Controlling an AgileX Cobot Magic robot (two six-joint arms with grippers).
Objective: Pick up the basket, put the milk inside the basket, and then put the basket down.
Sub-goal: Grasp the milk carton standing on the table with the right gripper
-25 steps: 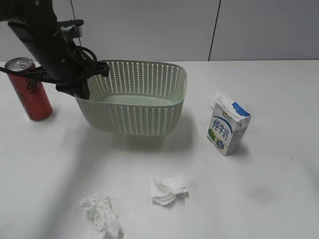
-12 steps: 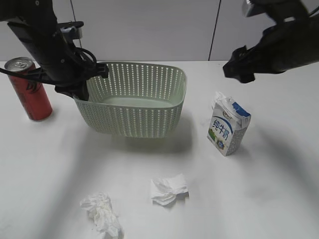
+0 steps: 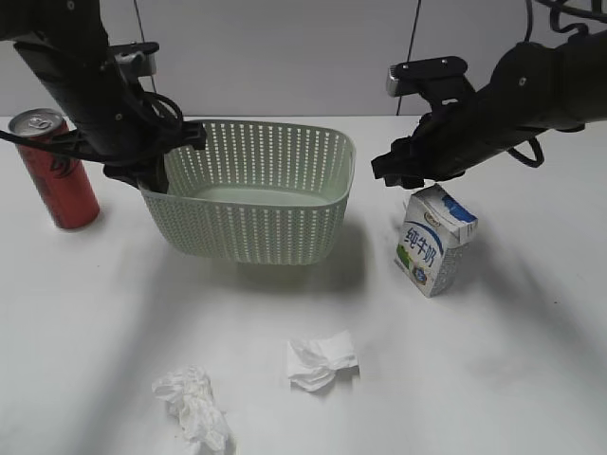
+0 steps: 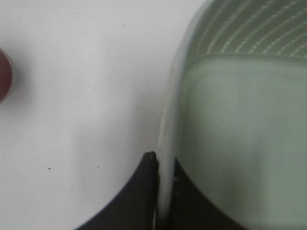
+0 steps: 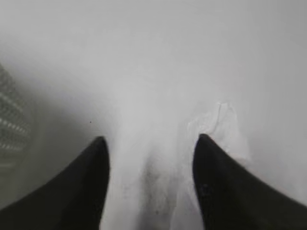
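Note:
The pale green basket [image 3: 256, 204] hangs tilted a little above the table, its left end higher. My left gripper [image 3: 152, 171] is shut on the basket's left rim; in the left wrist view the rim [image 4: 165, 158] runs between the two jaws [image 4: 160, 165]. The milk [image 3: 432, 237], a white carton with blue lettering, stands upright right of the basket. My right gripper [image 3: 403, 171] hovers just above and left of the carton's top. In the right wrist view its jaws [image 5: 151, 143] are open and empty over the white table; only the milk's top shows there.
A red soda can [image 3: 59, 171] stands at the far left, close behind my left arm. Two crumpled white tissues [image 3: 321, 362] [image 3: 194, 406] lie in front of the basket. The milk carton's torn top shows blurred in the right wrist view [image 5: 218, 127]. The grey wall is behind.
My right arm came into view from the upper right and dropped down and left to just above the milk. The basket stays held, barely moved.

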